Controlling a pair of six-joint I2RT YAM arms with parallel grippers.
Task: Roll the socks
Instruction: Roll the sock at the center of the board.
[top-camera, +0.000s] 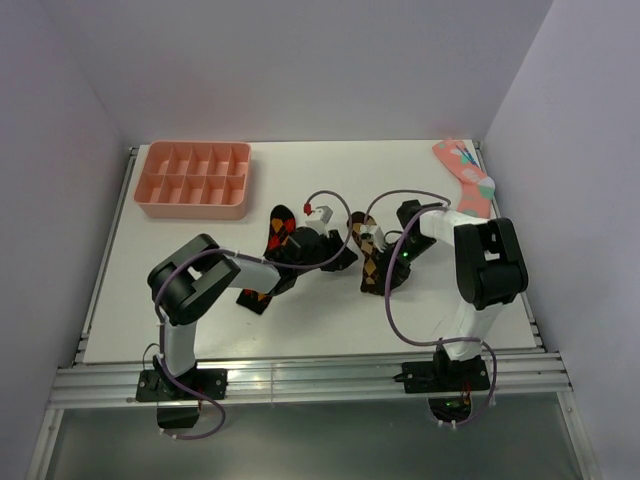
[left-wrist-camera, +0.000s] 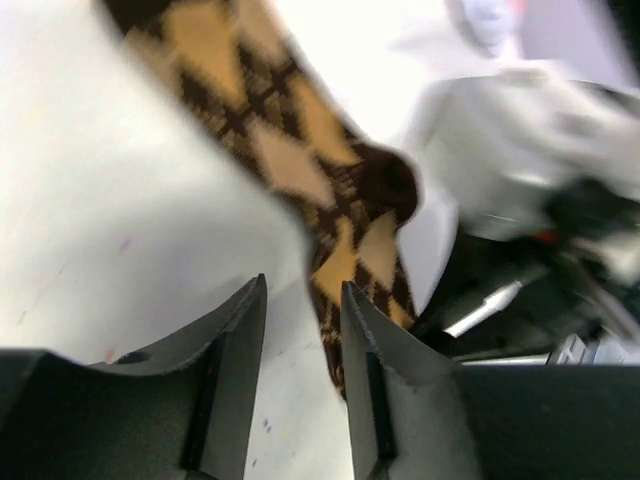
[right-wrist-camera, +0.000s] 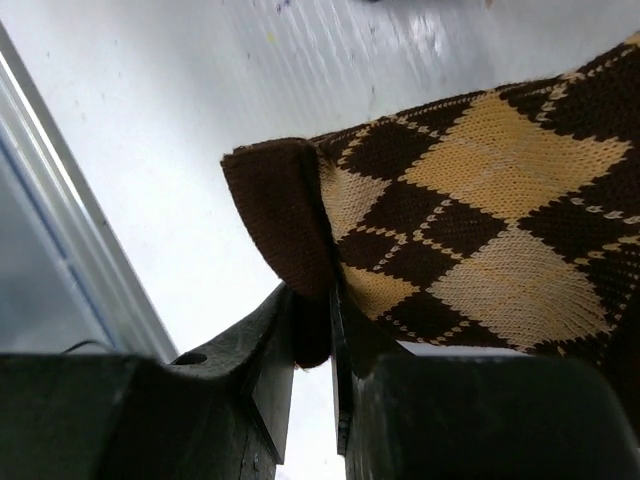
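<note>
White tabletop (top-camera: 330, 320) fills most of what I can see, boxed in by pale walls. Two black-and-white arms reach over it from the near edge. The left arm (top-camera: 190, 285) stretches toward the middle, and the right arm (top-camera: 490, 262) folds back inward to meet it.

At the far left corner sits a salmon-pink tray (top-camera: 195, 180) split into small compartments. Mid-table lie the two argyle socks, close together but not touching. The red-and-orange sock (top-camera: 281, 228) runs diagonally under the left arm, with both its ends poking out. Just to its right is the tan-and-orange sock (top-camera: 372, 272). A pink sock (top-camera: 465, 175) lies well apart from them in the far right corner.

From the left wrist, the left gripper (left-wrist-camera: 300, 290) has its jaws apart over part of the tan-and-orange sock. The tan-and-orange sock's edge is just beside its right finger (left-wrist-camera: 385, 370). From the right wrist, the right gripper (right-wrist-camera: 313, 300) is pinched tight on the sock's plain dark-brown end, which folds up between the jaws.
</note>
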